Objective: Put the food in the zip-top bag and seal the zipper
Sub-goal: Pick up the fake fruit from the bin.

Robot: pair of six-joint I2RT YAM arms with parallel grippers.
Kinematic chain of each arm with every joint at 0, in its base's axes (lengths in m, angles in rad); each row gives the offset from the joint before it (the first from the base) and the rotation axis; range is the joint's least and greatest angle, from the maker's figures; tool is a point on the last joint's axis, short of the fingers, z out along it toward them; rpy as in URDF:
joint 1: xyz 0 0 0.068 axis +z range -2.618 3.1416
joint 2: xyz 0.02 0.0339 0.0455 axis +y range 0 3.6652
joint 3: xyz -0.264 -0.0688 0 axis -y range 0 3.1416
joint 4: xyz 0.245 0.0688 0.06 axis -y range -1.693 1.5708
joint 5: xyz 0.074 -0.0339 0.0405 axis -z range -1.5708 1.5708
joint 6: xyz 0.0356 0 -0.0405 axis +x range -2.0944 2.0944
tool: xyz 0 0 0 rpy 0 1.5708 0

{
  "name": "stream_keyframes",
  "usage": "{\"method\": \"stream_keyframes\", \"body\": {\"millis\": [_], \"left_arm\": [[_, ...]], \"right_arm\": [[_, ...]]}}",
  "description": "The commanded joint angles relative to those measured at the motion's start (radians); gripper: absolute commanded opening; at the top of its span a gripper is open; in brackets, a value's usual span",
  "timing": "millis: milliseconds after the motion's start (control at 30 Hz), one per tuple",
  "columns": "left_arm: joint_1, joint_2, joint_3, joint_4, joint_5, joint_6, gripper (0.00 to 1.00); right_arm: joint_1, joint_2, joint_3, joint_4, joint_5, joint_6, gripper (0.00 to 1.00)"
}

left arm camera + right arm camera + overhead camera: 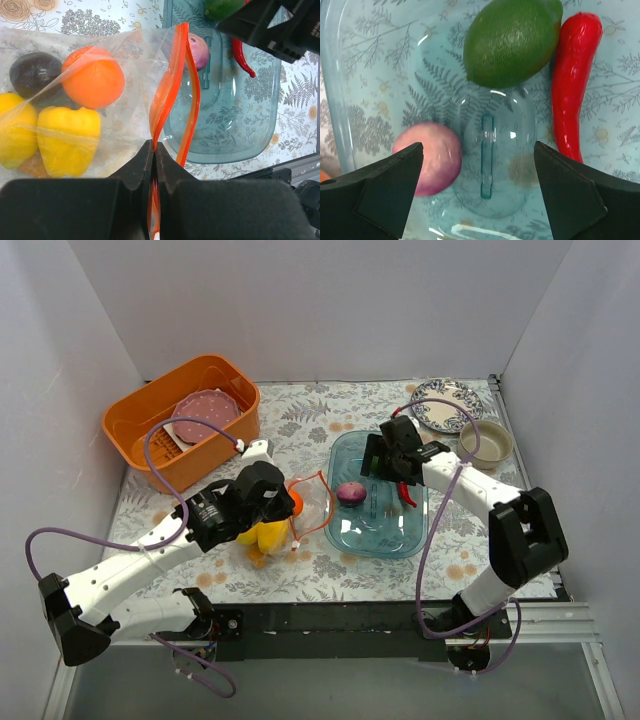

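Floral-cloth table point(330, 410): open strip between orange plastic basket point(125, 435) and clear blue plastic tray point(390, 532). Clear crinkly zip-top bag point(130, 115) sits just left of tray; left fingers point(145, 170) clamped on orange-red zipper strip point(167, 90). Over tray's green lime point(512, 42), red chili point(572, 85), purple onion point(432, 157), right fingers point(385, 195) spread wide.

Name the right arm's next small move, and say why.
Probably shift the open right claw toward the onion and lower around it. It hangs over the tray, where onion, lime and chili lie, and the left claw pinches the zipper, leaving the bag gaping.
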Motion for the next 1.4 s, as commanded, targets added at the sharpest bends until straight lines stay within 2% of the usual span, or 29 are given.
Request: {"method": "stream_keyframes", "body": {"millis": [0,333,533,667,833,933,967,1100,1267,1367], "left_arm": [[0.003,-0.016,-0.002,0.017,0.006,0.017,0.00],[0.003,-0.019,-0.013,0.015,-0.011,0.026,0.00],[0.005,-0.039,-0.015,0.013,-0.028,0.029,0.00],[0.005,-0.047,-0.016,0.006,-0.030,0.031,0.00],[0.005,-0.056,-0.025,-0.002,-0.033,0.023,0.00],[0.005,-0.068,-0.035,0.007,-0.033,0.020,0.00],[0.005,-0.068,-0.036,0.007,-0.031,0.020,0.00],[0.005,-0.059,-0.028,0.003,-0.031,0.022,0.00],[0.005,-0.061,-0.027,0.006,-0.028,0.023,0.00],[0.003,-0.059,-0.025,0.003,-0.027,0.025,0.00]], "right_arm": [[-0.009,0.056,0.095,0.042,0.084,0.044,0.98],[-0.021,0.240,0.282,-0.057,0.225,0.073,0.98],[-0.024,0.300,0.312,-0.081,0.285,0.084,0.98],[-0.024,0.332,0.335,-0.105,0.284,0.085,0.96],[-0.024,0.318,0.293,-0.056,0.264,0.059,0.92],[-0.024,0.307,0.261,-0.025,0.247,0.035,0.88],[-0.024,0.303,0.253,-0.016,0.239,0.018,0.81],[-0.024,0.268,0.207,0.041,0.215,-0.010,0.68],[-0.024,0.246,0.180,0.054,0.200,-0.039,0.56],[-0.022,0.215,0.139,0.079,0.151,-0.068,0.54]]}}
